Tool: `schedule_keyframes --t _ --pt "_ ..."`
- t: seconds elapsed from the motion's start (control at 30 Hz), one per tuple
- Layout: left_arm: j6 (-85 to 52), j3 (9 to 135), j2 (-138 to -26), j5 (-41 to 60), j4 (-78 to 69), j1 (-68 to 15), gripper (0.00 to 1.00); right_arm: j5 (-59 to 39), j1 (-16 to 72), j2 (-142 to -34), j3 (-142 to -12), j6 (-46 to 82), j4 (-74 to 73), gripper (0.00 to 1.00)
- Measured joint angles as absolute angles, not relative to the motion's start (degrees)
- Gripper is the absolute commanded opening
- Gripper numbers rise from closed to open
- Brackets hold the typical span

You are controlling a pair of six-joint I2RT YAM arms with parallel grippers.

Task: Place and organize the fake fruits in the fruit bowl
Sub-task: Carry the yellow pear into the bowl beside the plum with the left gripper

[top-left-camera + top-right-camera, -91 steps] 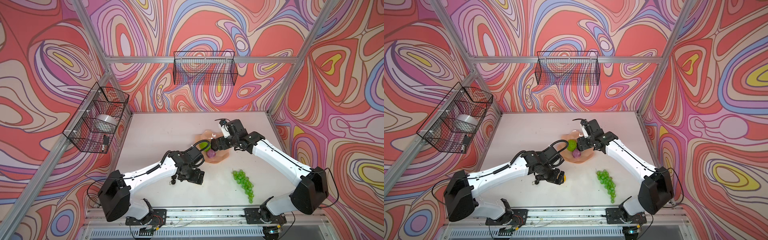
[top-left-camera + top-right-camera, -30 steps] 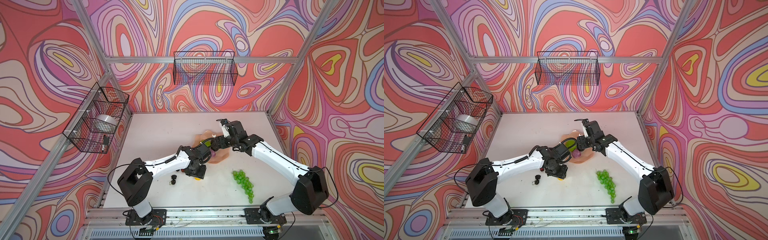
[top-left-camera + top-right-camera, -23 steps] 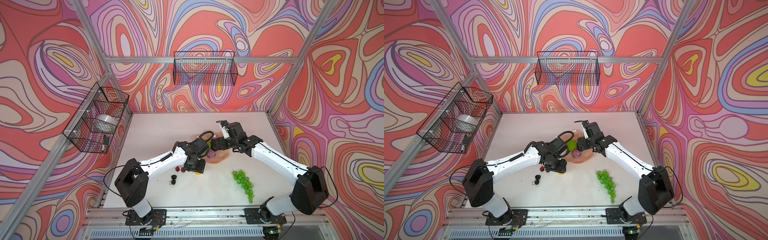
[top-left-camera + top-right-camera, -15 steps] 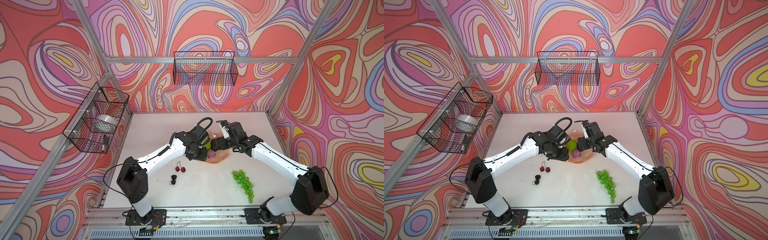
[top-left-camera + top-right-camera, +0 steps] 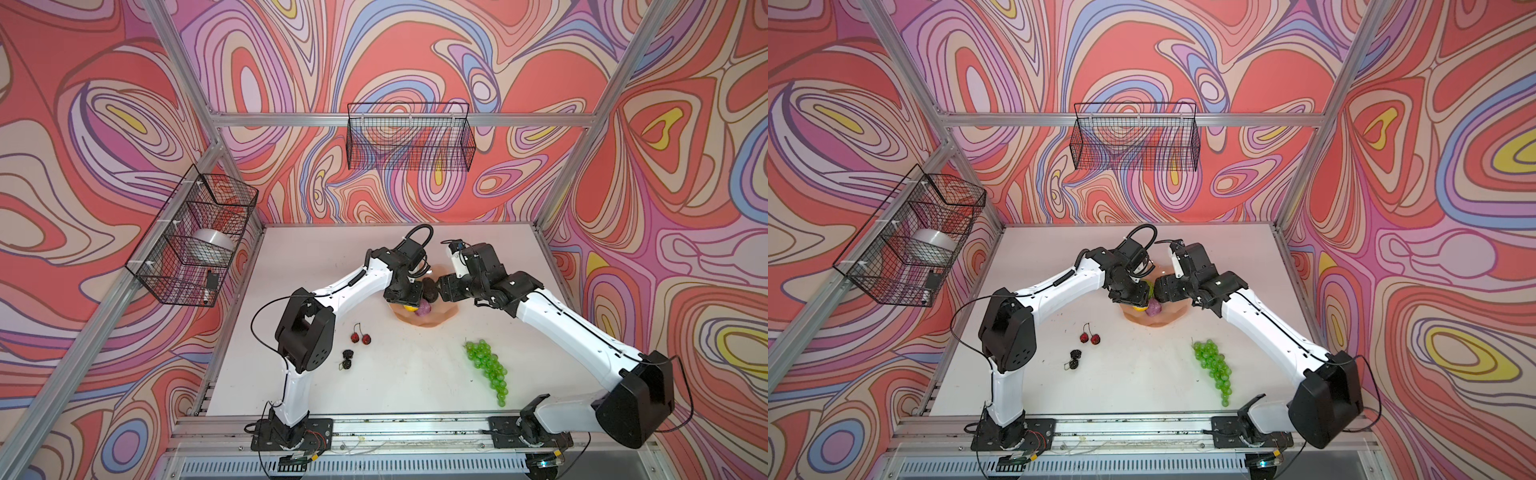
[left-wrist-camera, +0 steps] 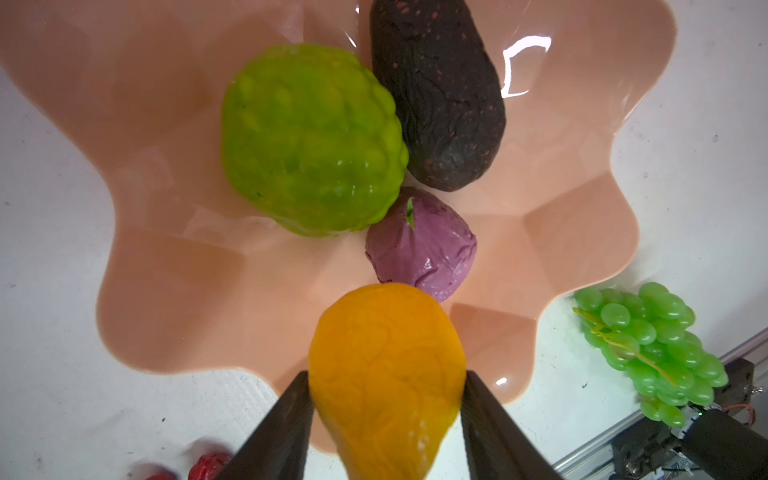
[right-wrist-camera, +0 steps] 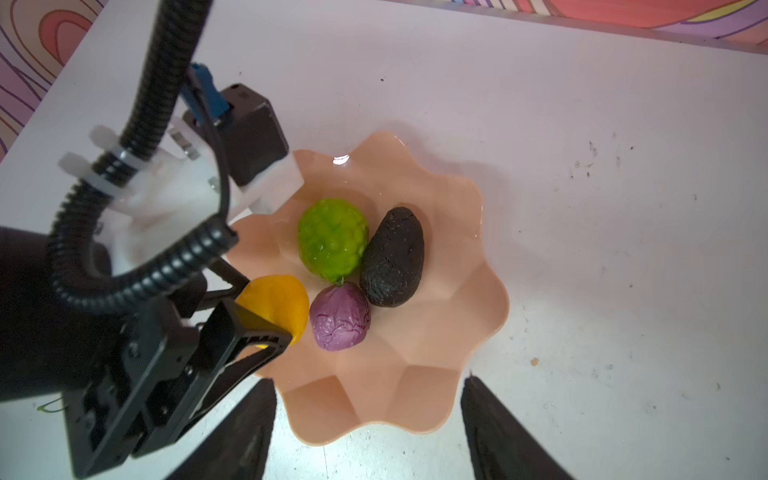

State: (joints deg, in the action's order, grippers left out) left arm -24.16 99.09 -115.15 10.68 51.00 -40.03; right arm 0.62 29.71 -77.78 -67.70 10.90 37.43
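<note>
Fruit bowl [image 7: 415, 374] sits central on the tabletop [image 7: 582, 124]; left tool [image 6: 386, 386] is clamped on the yellow fruit [image 7: 276, 303] just inside its rim, right tool [image 7: 368, 386] apart, empty. Better to lower beside the purple ball [image 7: 340, 316] before releasing, lest it roll out.

You're getting nothing to read here: no text, label, brand, number or sign is showing legibly in any view.
</note>
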Motion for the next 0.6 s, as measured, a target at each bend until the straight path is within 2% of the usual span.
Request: schedule_keyframes --t 0.27,0.6 --pt "-23.51 99.55 -117.14 10.68 51.03 -38.92 0.6 0.43 29.71 -71.48 -61.1 13.5 42.48 0.64" --pt "-22.65 100.53 -120.14 10.72 51.05 -38.61 0.71 -0.08 29.71 -74.08 -54.33 15.38 42.65 0.61"
